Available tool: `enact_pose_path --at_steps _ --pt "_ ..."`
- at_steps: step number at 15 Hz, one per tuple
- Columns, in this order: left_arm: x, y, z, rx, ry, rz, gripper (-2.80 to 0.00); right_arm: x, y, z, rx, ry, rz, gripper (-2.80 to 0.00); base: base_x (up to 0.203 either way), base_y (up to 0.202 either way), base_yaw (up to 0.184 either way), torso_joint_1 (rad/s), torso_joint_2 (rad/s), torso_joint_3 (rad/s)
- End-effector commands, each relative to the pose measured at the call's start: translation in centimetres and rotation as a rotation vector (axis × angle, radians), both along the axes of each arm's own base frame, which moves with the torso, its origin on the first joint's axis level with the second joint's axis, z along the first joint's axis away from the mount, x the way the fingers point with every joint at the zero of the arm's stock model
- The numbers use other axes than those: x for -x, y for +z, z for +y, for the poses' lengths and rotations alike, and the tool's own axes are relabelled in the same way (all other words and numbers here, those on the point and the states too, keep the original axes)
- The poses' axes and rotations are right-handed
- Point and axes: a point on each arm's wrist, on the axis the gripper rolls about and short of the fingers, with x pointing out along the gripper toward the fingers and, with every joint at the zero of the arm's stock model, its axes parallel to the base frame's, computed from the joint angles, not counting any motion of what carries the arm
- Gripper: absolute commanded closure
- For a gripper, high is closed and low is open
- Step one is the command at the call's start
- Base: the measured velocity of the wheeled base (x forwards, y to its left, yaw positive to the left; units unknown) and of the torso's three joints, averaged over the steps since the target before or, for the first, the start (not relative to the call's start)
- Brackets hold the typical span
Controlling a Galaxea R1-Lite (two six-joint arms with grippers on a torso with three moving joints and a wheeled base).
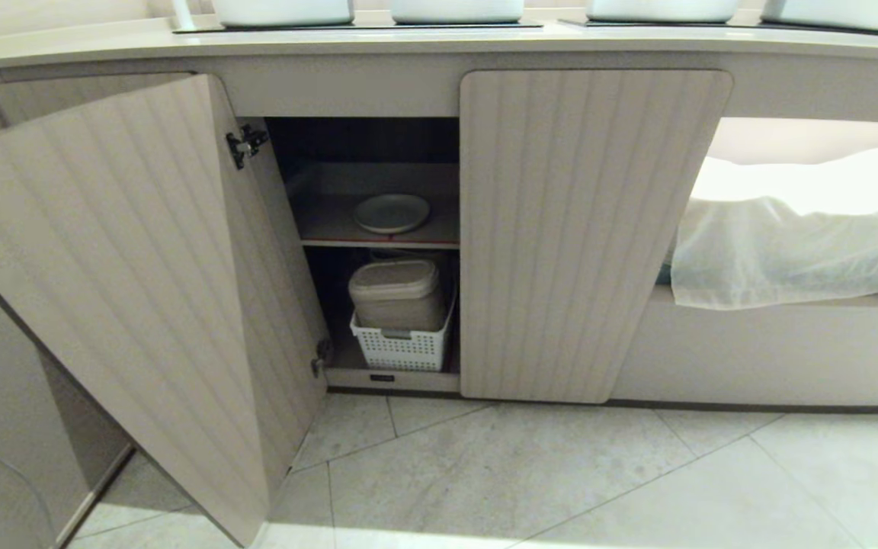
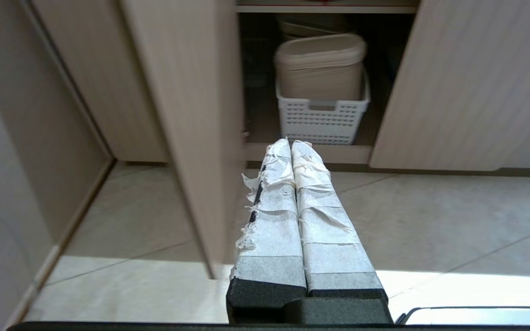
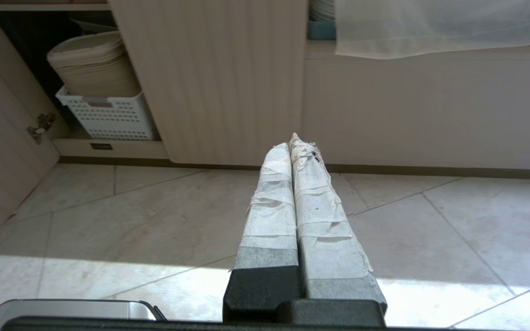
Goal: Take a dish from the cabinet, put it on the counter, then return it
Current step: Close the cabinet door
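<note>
- Dish point(image 1: 392, 213): lies flat on the upper shelf point(image 1: 332, 221) of the cabinet point(image 1: 595, 229), towards the near side and apart from the walls.
- Left door point(image 1: 126, 282): swung wide open; right door shut, so the opening is narrow.
- Left gripper point(image 2: 291, 143): low over the floor point(image 1: 530, 473) in front of the opening, taped fingers pressed together, holding nothing.
- Right gripper point(image 3: 292, 140): low before the shut door, fingers likewise pressed together and empty.
- Step in hand, as judged: reaching for the dish. The jaws should part first, then enter level with the shelf and take the near rim.
- Obstacles: the open door's edge on the left and the shut door on the right.
- Below the shelf: a lidded tub point(image 1: 395, 293) in a white basket point(image 1: 402, 349).
- Counter point(image 1: 439, 44): above, carrying white vessels point(image 1: 456, 9); a white cloth point(image 1: 797, 229) lies at right.
</note>
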Motion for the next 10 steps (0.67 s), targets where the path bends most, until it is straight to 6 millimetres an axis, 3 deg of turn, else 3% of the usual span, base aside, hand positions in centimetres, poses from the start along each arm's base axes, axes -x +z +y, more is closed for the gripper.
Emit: enact_pose_path --at_steps 1,10 --pt "-0.01 0.01 0.00 0.000 0.000 0.001 0.00 0.00 0.00 0.00 0.000 0.000 0.000 0.00 0.000 0.195 -0.004 0.002 0.00 0.002" --pt "-0.01 0.01 0.00 0.000 0.000 0.000 0.00 0.00 0.00 0.00 0.000 0.000 0.000 0.00 0.000 0.195 -0.002 0.002 0.00 0.005"
